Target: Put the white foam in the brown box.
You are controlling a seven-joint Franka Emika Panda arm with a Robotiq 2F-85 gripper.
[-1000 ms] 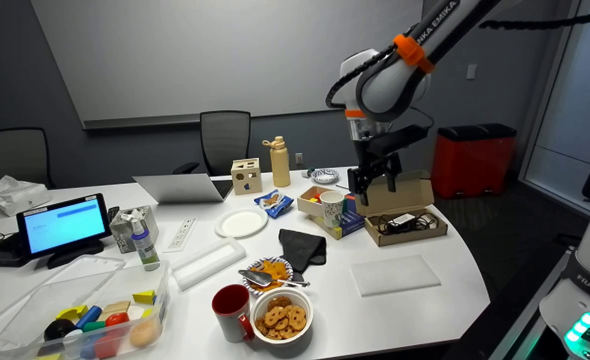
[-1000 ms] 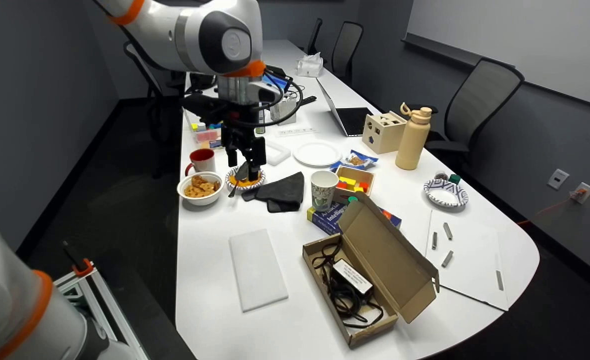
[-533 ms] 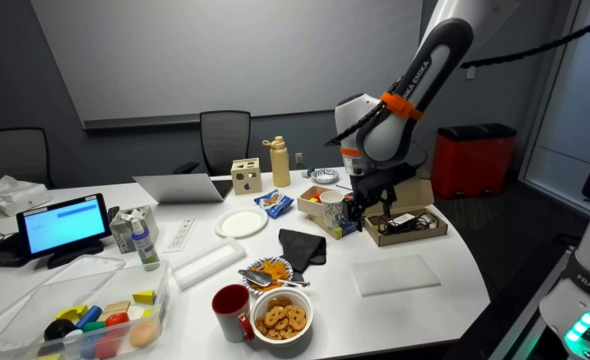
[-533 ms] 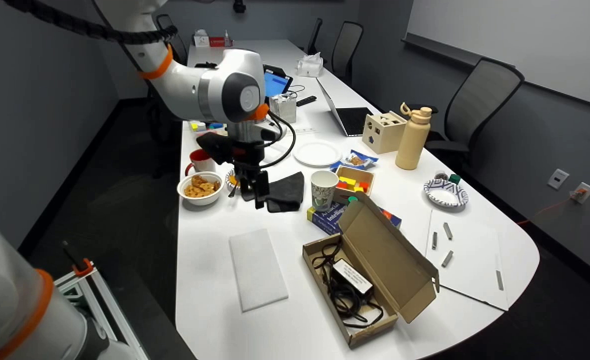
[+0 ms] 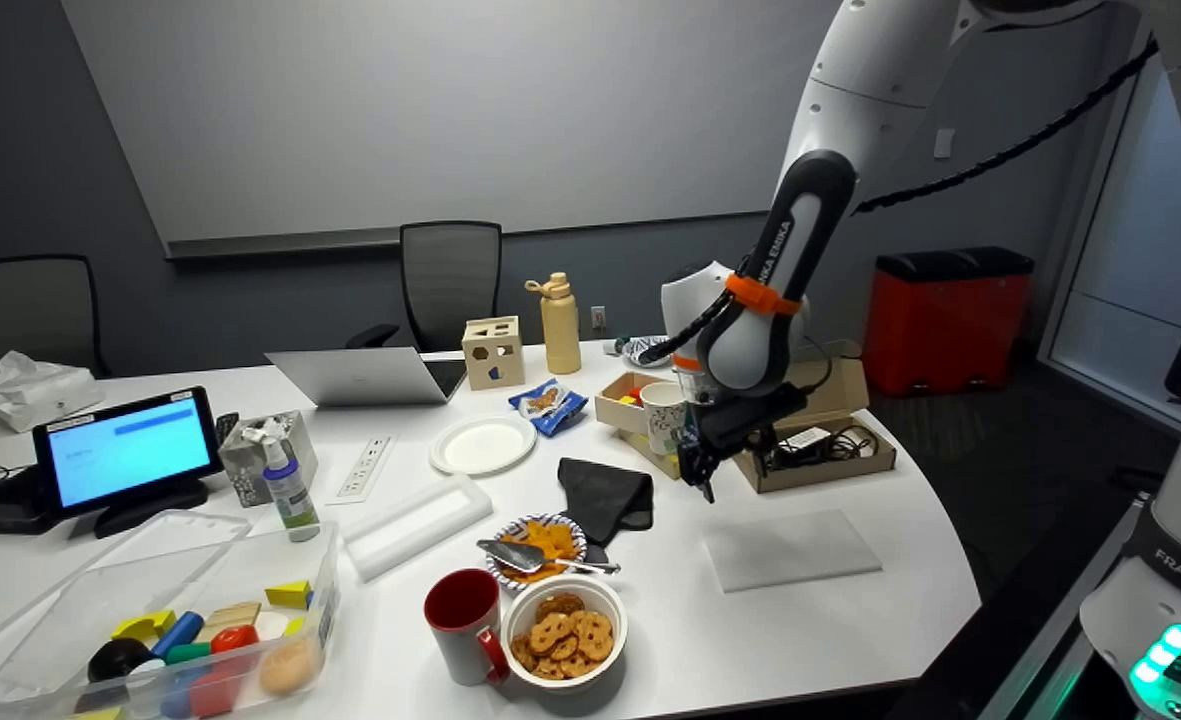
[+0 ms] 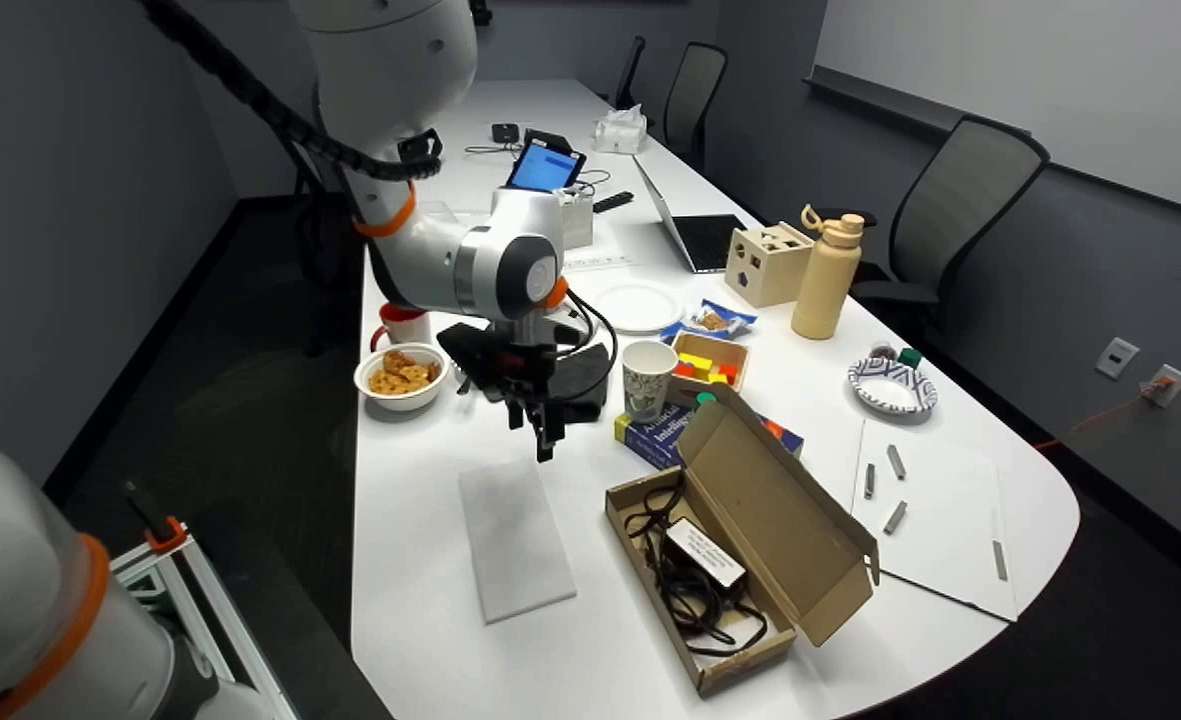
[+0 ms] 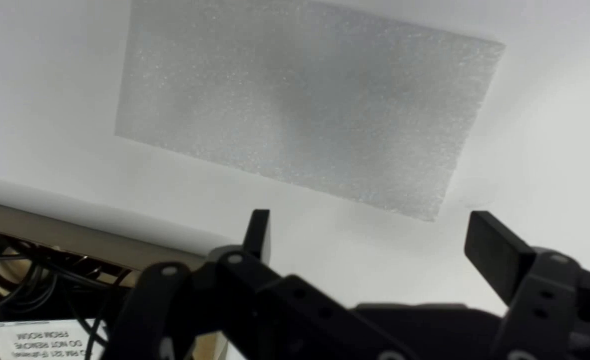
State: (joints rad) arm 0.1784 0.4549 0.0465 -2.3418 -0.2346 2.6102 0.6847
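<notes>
Gripper [image 7: 372, 230], spread wide and empty, hangs above the desk [image 6: 425, 550] near the white foam [image 7: 299, 110], which lies flat beside the brown box [image 6: 770, 535]; it should probably turn square with the foam, sink almost to desk level and squeeze gently.

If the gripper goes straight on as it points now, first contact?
Probably the tabletop, just off a corner of the white foam: in the wrist view the open gripper frames tabletop there. Depth is unclear, so it might clip the foam's edge instead.
</notes>
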